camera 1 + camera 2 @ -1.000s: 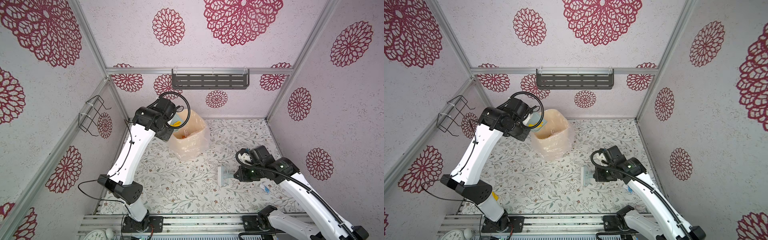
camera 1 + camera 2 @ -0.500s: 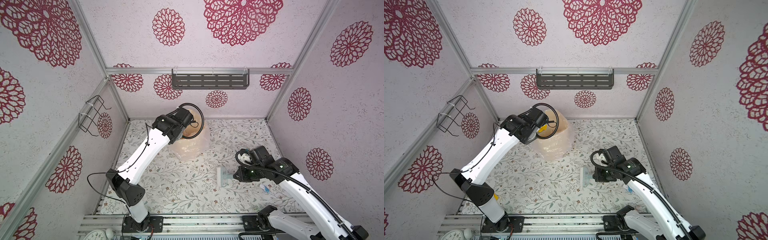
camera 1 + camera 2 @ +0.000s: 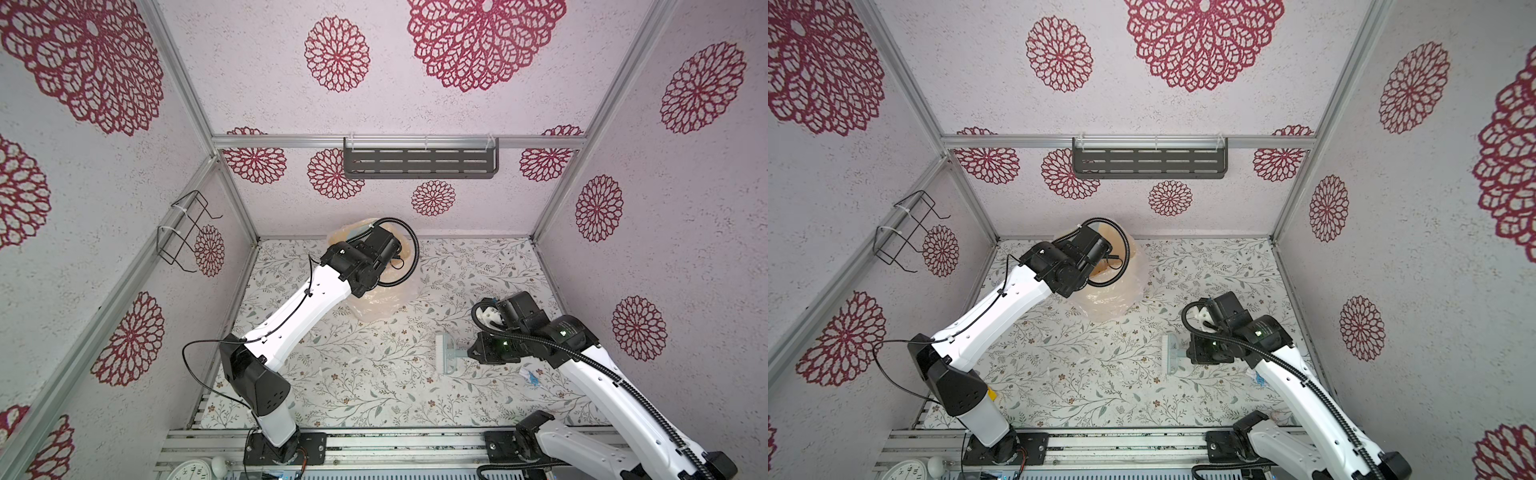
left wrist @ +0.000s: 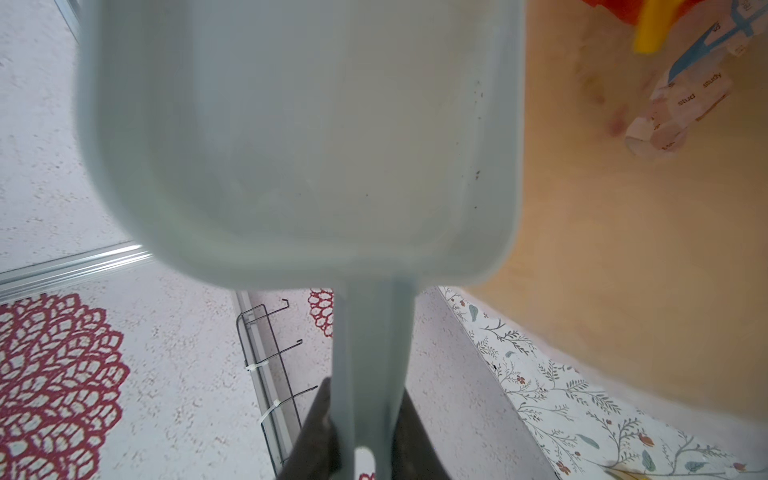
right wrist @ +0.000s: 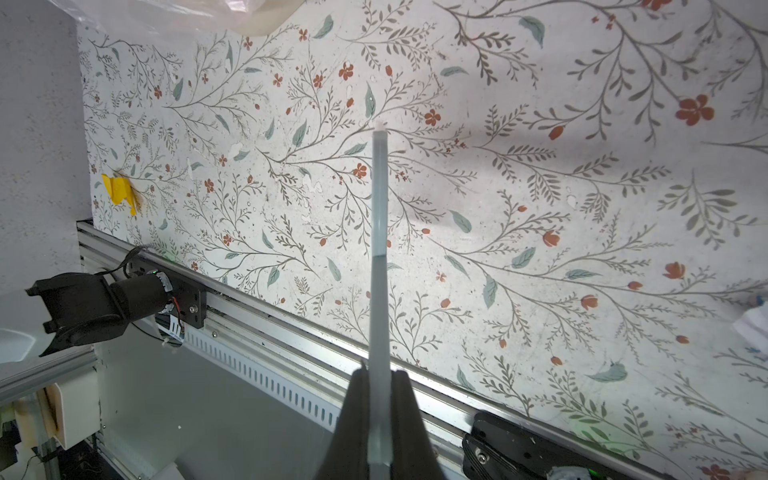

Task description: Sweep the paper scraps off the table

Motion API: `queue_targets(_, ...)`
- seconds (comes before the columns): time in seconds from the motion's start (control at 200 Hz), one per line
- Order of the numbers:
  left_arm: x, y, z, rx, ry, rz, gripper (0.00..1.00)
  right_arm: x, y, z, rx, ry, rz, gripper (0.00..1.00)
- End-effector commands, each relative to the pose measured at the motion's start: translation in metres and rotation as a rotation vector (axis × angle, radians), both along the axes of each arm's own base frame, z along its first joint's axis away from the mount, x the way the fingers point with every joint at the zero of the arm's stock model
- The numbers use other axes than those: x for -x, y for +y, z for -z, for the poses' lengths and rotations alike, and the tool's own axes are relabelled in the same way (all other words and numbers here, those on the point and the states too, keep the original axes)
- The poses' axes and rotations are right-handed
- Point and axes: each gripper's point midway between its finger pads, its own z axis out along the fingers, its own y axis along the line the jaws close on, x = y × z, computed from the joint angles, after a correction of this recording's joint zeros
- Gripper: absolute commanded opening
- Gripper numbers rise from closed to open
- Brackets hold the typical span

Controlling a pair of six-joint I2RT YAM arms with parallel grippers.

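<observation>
Handle of pale blue-grey plastic dustpan (image 4: 299,137) is clamped by left gripper (image 4: 365,390) at beige bag-lined bin (image 4: 623,257); slim pale brush (image 5: 379,199) is pinched by right gripper (image 5: 379,374)

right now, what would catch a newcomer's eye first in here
The left pincer holds the pale dustpan over the bag-lined bin at the back of the table, paper scraps already inside. The right pincer grips a small brush at mid-right, and a white blue-marked scrap lies on the table beside that arm.
</observation>
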Motion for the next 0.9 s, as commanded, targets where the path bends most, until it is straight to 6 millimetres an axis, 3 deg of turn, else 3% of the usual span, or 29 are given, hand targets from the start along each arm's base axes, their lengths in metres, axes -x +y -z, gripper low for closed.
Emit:
queue_targets(0.0,0.004,0.006,-0.027,0.024,-0.088,-0.008,0.0,-0.003,-0.005,-0.011,0.013,-0.035,0.011,0.0)
queue_targets(0.145,0.007,0.006,-0.037,0.121,-0.12,-0.023,0.0,-0.007,-0.013,-0.014,0.053,-0.063,0.032,0.0)
queue_targets(0.35,0.024,-0.017,-0.054,0.441,-0.099,-0.01,0.0,-0.018,-0.045,-0.027,0.207,-0.146,0.117,0.0)
queue_targets(0.59,0.054,-0.068,-0.056,0.751,-0.011,0.06,0.0,-0.024,-0.098,-0.041,0.447,-0.185,0.299,0.0)
queue_targets(0.771,0.085,-0.123,-0.054,0.986,0.118,0.161,0.0,-0.015,-0.155,-0.044,0.756,-0.147,0.478,0.0)
queue_targets(0.891,0.109,-0.163,-0.049,1.105,0.243,0.239,0.0,-0.016,-0.172,-0.037,0.823,-0.12,0.545,0.0)
